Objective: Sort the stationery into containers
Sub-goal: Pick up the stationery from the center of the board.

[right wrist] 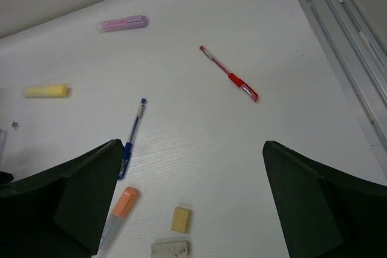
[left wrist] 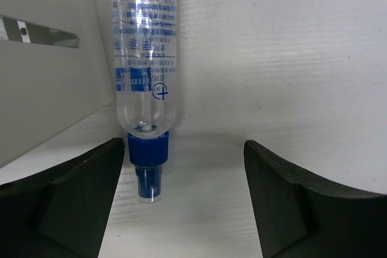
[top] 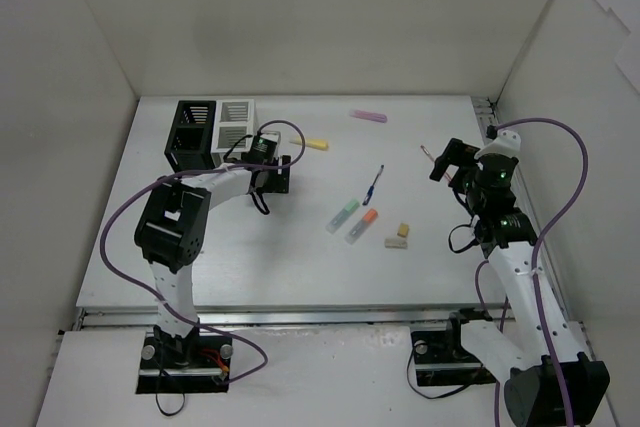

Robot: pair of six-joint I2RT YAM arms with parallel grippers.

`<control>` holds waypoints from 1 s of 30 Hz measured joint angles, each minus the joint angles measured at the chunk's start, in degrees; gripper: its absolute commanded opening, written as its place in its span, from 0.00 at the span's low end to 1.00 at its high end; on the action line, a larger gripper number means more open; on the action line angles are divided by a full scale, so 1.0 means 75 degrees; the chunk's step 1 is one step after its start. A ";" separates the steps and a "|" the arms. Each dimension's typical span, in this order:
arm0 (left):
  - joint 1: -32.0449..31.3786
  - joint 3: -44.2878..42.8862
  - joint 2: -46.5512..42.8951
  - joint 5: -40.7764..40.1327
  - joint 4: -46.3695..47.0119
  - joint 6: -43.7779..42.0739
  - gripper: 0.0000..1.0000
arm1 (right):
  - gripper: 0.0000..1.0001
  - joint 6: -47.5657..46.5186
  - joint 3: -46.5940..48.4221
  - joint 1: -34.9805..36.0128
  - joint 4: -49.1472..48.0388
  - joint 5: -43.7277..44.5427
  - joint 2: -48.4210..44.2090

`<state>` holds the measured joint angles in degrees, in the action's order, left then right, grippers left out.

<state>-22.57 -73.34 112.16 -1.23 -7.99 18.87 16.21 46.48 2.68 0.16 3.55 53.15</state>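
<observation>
1. Left wrist view.
   - Shows the left gripper (left wrist: 184, 149) spread wide and clamping nothing.
   - Shows the blue-capped marker (left wrist: 145, 77) lying on the white table (left wrist: 290, 58) in the gap, cap toward the camera.
   - Puts that cap just beside the finger (left wrist: 78, 191) at picture left; cannot tell whether touching.
   - Cuts off the clear barrel's far end at the top edge.
   - Leaves a grey upright face (left wrist: 42, 89) at picture left too close to identify.

2. Right wrist view.
   - Shows the right gripper (right wrist: 193, 149) likewise parted, above bare table, holding nothing.
   - Takes in the red pen (right wrist: 229, 74), the pink highlighter (right wrist: 123, 23) and the yellow highlighter (right wrist: 46, 91), the last one blurred.
   - Runs the blue pen (right wrist: 132, 138) down to the outline of the finger at picture left.
   - Shows the orange-capped highlighter (right wrist: 121, 209) barrel beside that same finger.
   - Shows one beige eraser (right wrist: 181, 219) whole and clips the second eraser (right wrist: 169, 248) at the bottom edge.

3. Top view.
   - Sets the black container (top: 190, 135) and white container (top: 236, 125), joined, at the table's far left corner; cannot make out contents through the slats.
   - Places the left gripper just beside the white one, one finger showing to the right of its wrist, marker not made out.
   - Puts the yellow highlighter close by, and the pink one near the far edge.
   - Lays the green-capped highlighter (top: 343, 215) beside the orange-capped one mid-table, with both erasers just toward the right edge.
   - Holds the right gripper near the right edge, covering only part of the red pen.
</observation>
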 measured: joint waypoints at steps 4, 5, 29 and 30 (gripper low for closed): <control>-0.0035 0.0000 0.0012 -0.0181 -0.0003 0.0044 0.71 | 0.98 0.0000 0.0000 0.0000 -0.0003 -0.0006 0.0017; -0.0035 -0.0009 0.0029 -0.0236 -0.0003 0.0052 0.67 | 0.98 0.0000 0.0000 0.0000 -0.0006 -0.0017 0.0029; -0.0382 0.0638 -0.1244 -0.0991 -0.1172 0.0364 0.00 | 0.98 0.0006 0.0000 0.0000 -0.0058 -0.0198 0.0198; -0.0388 0.0638 -0.1434 -0.0997 -0.1271 0.0364 0.00 | 0.98 0.0003 0.0000 0.0000 -0.0058 -0.0198 0.0192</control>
<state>-25.47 -68.55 101.41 -8.71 -17.52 21.61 16.23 46.48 2.68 -0.27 2.07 54.59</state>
